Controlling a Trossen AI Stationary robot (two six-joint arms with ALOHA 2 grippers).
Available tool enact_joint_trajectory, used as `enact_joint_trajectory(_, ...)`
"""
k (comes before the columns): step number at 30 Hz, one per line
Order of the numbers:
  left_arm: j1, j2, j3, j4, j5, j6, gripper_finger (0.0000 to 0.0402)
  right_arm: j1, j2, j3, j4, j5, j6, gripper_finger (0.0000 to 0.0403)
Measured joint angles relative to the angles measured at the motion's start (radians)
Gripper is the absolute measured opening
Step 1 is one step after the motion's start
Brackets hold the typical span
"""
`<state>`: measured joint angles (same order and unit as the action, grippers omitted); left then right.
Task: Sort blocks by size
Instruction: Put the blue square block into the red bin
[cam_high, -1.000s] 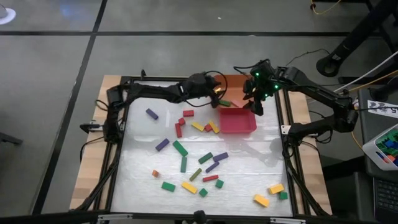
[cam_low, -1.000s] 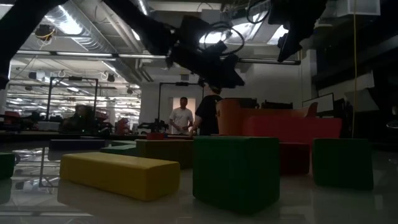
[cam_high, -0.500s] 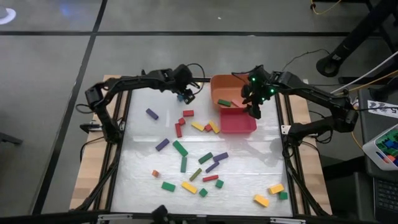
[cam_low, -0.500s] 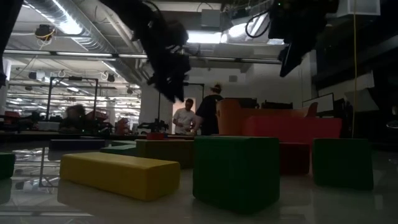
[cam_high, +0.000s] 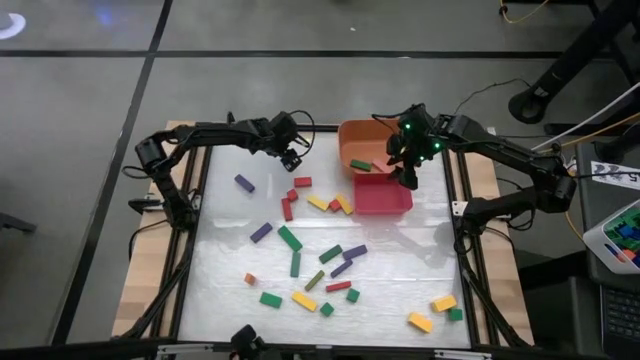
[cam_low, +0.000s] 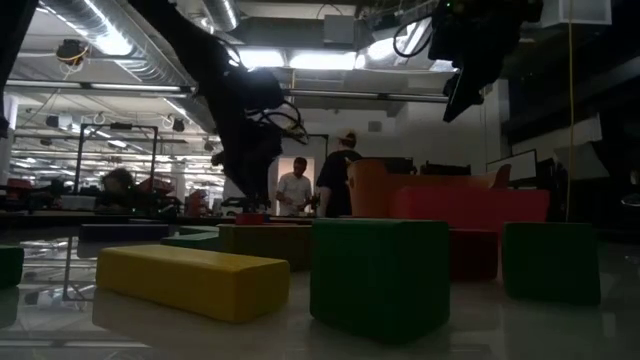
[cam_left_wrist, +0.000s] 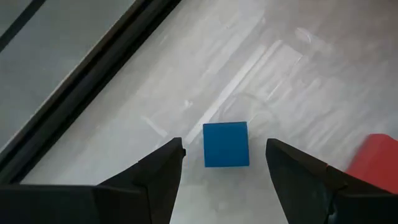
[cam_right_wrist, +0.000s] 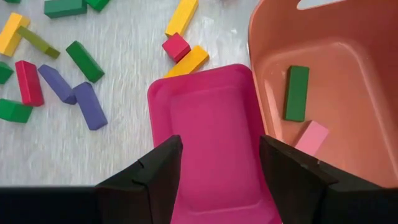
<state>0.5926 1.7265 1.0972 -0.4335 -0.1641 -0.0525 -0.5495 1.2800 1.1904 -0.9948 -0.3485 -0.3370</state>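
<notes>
Left gripper (cam_left_wrist: 224, 155) near the table's far edge, fingers spread and empty; a blue cube (cam_left_wrist: 226, 144) lies on the table (cam_high: 225, 290) directly between the two fingertips (apart from both, touching neither); a red block (cam_left_wrist: 376, 163) shows just beyond it at the edge of the left wrist view; in the high view the same gripper (cam_high: 292, 155) sits left of the orange bin (cam_high: 352, 135).

Right gripper (cam_right_wrist: 217, 155) hangs over the pink tray (cam_right_wrist: 211, 137), fingers spread, nothing between them; from above it (cam_high: 408, 178) is at the seam where tray (cam_high: 385, 200) and bin meet.

Inside the bin (cam_right_wrist: 348, 93): a green bar (cam_right_wrist: 296, 93) and a pink block (cam_right_wrist: 311, 138), lying near each other on the floor of the bin; the tray holds no block.

Remaining blocks scattered over the table: a yellow bar (cam_right_wrist: 186, 61) and a red cube (cam_right_wrist: 176, 46) just beside the tray's near left corner; purple bars (cam_right_wrist: 90, 104), green and red pieces farther off; two yellow bars and a green cube at the near right corner (cam_high: 432, 310).

Two people (cam_low: 315, 188) stand in the room behind the table.
</notes>
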Motion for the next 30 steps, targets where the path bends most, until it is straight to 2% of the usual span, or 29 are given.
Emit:
enact_joint_trajectory(10, -0.001, 0.009, -0.075, 0.127, 0.004, -0.002, 0.0218, 0.0, 0.0, 0.0, 0.0, 0.0, 0.0, 0.0216)
enact_joint_trajectory(21, 0.002, 0.1, -0.077, 0.163, 0.004, 0.0, 0.0214, 0.0, 0.0, 0.0, -0.005, -0.003, 0.005, 0.0216)
enact_joint_trajectory(24, 0.002, 0.106, -0.077, 0.183, 0.004, 0.0, 0.0186, 0.0, 0.0, 0.0, -0.056, -0.003, 0.048, 0.0216)
enact_joint_trajectory(28, 0.001, 0.106, -0.068, 0.192, 0.004, 0.0, 0.0118, 0.014, -0.002, 0.0, -0.178, -0.003, 0.088, 0.0216)
enact_joint_trajectory(30, -0.002, 0.106, -0.068, 0.192, 0.004, 0.0, 0.0116, 0.042, -0.002, 0.0, -0.207, -0.001, 0.122, 0.0216)
